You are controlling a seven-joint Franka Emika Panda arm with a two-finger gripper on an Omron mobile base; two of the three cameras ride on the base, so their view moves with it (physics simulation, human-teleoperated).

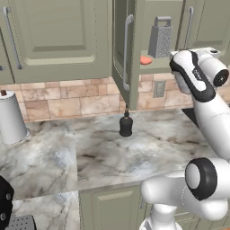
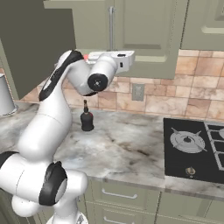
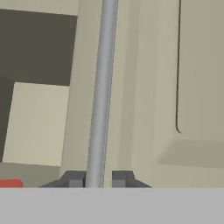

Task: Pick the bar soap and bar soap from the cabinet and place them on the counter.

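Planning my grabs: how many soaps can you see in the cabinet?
1: an orange soap on the open cabinet's shelf, left of the grater. The second may be hidden.

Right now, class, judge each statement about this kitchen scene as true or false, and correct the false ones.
1. One cabinet door stands open. True.
2. A grater stands on the cabinet shelf. True.
3. The black bottle lies tipped over on the stove. False: it stands upright on the counter.
4. The orange soap sits on the counter. False: it lies on the shelf beside the grater.
5. A steel handle runs up between the fingers. True.
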